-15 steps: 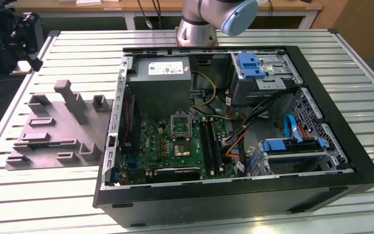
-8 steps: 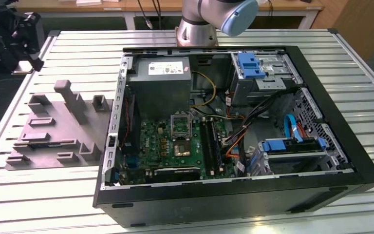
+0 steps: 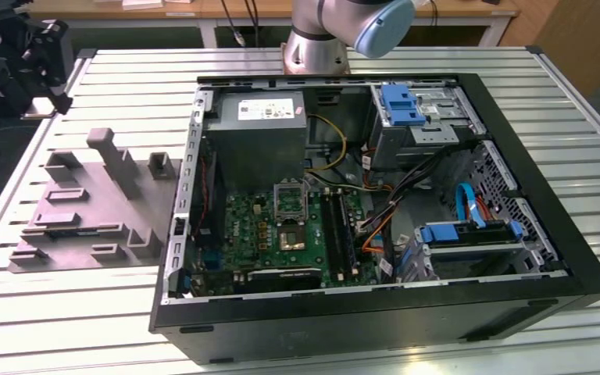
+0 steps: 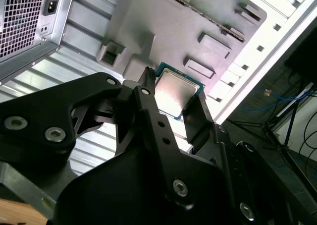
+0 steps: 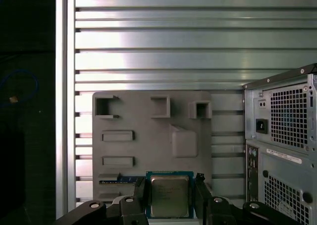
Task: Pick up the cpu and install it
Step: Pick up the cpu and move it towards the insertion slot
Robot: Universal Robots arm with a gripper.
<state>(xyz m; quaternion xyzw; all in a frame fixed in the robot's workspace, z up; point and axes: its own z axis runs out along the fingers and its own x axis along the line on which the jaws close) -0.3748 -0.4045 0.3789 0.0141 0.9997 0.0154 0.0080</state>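
The cpu (image 5: 169,196), a thin square chip with a pale metal top and a green rim, sits between the black fingers of my gripper (image 5: 171,181), which is shut on its two opposite edges. In the second wrist view the cpu (image 4: 177,90) shows tilted in the same grip of the gripper (image 4: 173,86). It hangs well above the grey plastic tray (image 5: 143,136) and its upright blocks. In the exterior view the dark motherboard socket (image 3: 291,236) lies uncovered inside the open computer case (image 3: 550,258), and its metal frame is swung up behind it.
The grey tray (image 3: 81,211) rests on the slatted aluminium table (image 3: 60,312) at the exterior view's left, beside the case. The case's rear panel (image 5: 282,136) stands close to the tray. Cables, drive bays and a grey power-supply box (image 3: 263,133) crowd the case. The arm's base (image 3: 316,47) stands behind.
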